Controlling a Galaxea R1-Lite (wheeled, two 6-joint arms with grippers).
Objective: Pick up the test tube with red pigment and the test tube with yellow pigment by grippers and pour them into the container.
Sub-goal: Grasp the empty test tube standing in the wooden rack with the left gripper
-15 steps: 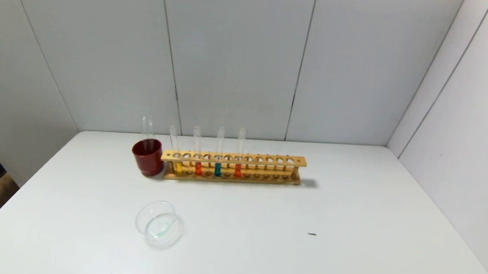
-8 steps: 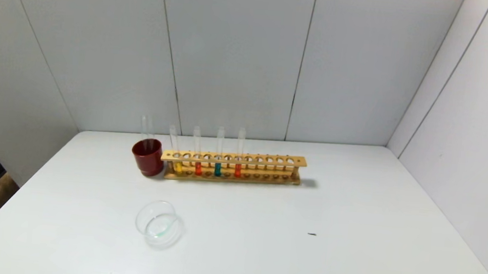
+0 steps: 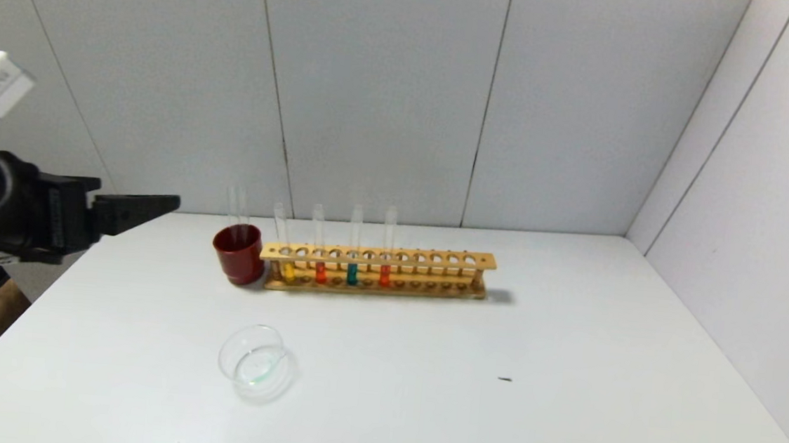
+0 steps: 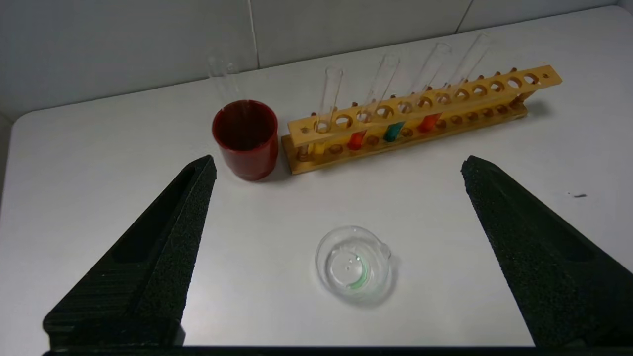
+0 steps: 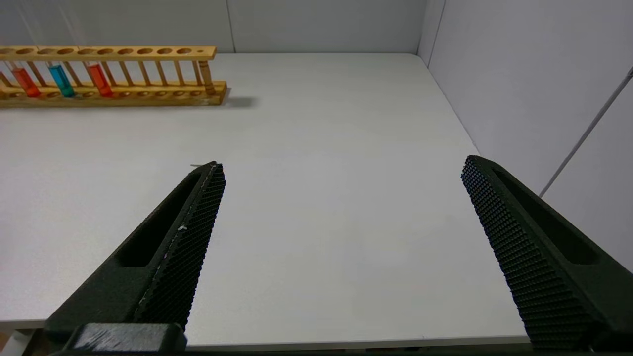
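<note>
A wooden rack (image 3: pixel 378 255) at the back of the table holds the yellow tube (image 3: pixel 287 269), a red-orange tube (image 3: pixel 320 272), a teal tube (image 3: pixel 352 273) and a second red-orange tube (image 3: pixel 385 274), all upright. The clear glass dish (image 3: pixel 256 363) sits in front of the rack, to its left, with a faint green trace inside. My left gripper (image 3: pixel 149 208) is raised over the table's left edge, open and empty; in its wrist view (image 4: pixel 339 160) the dish (image 4: pixel 353 269) lies between the fingers, farther off. My right gripper (image 5: pixel 342 163) is open and empty over the near right table edge, out of the head view.
A dark red cup (image 3: pixel 240 255) with empty clear tubes stands against the rack's left end. A small dark speck (image 3: pixel 504 379) lies on the white table (image 3: pixel 563 404). Grey walls close the back and right side.
My left arm has come into the head view from the left, raised beside the table's left edge. The tubes, the dish and the cup have not moved.
</note>
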